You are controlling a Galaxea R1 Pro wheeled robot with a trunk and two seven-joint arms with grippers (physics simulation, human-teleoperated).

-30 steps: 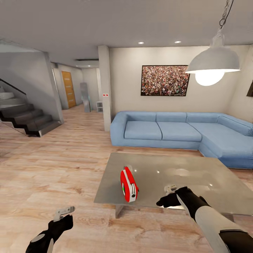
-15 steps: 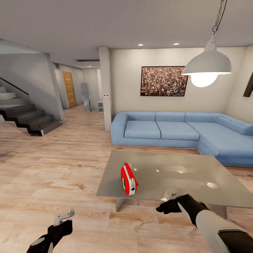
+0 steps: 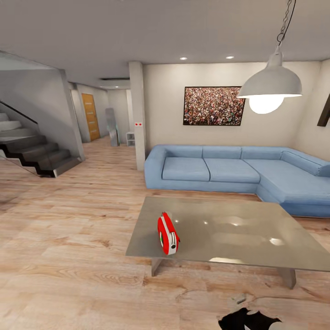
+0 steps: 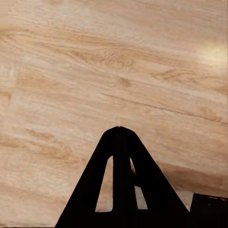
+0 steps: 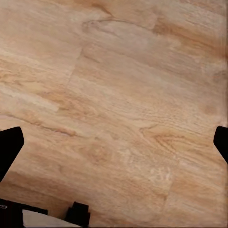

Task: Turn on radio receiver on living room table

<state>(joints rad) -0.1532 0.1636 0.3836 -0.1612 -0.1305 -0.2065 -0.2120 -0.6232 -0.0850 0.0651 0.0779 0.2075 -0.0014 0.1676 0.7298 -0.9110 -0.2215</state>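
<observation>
The red radio receiver [image 3: 168, 233] stands upright on its edge near the front left corner of the grey glossy table [image 3: 238, 229], white slotted side facing me. My right gripper [image 3: 242, 300] pokes up at the bottom edge of the head view, low in front of the table and well right of the radio. In the right wrist view its fingers [image 5: 10, 142] stand far apart over wood floor, so it is open and holds nothing. In the left wrist view my left gripper [image 4: 118, 130] is shut to a point above the plank floor [image 4: 95, 71].
A blue sectional sofa [image 3: 229, 172] runs behind the table, under a framed crowd picture [image 3: 214, 105]. A white pendant lamp [image 3: 270, 85] hangs above the table's right side. Dark stairs [image 3: 32, 151] rise at the left, and a pillar [image 3: 136, 114] stands beside a hallway.
Both arms have dropped. The left gripper has sunk out of the head view and the right one has fallen from the table's front edge to the picture's bottom. The radio has not moved.
</observation>
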